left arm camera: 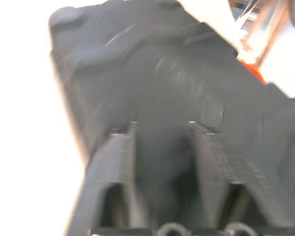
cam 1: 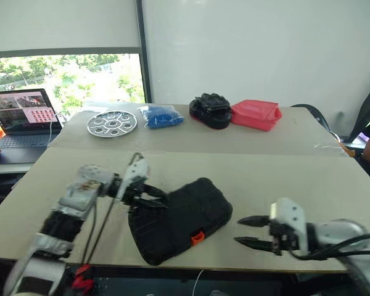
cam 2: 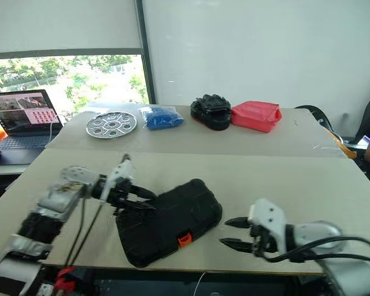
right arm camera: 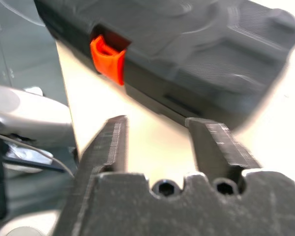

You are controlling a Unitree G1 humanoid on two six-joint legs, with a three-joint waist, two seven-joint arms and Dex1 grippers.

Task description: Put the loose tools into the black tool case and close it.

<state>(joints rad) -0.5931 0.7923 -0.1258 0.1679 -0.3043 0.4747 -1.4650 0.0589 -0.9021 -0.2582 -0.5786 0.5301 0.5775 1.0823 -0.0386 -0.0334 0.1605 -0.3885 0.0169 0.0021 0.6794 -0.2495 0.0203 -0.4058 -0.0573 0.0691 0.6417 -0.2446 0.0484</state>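
Flanking closed case [cam 1: 180,219], parted hands [cam 1: 245,231]

black tool case [cam 1: 179,219] blocking near table edge, bare tabletop [cam 1: 265,172] behind and right

Along the far edge of the table [cam 1: 283,166] in front of me sit a silver tray [cam 1: 111,123], a blue bag [cam 1: 161,116], a black bundle [cam 1: 211,111] and a red container [cam 1: 256,115], the last two touching. Off its far left corner I see a laptop [cam 1: 20,116], open.
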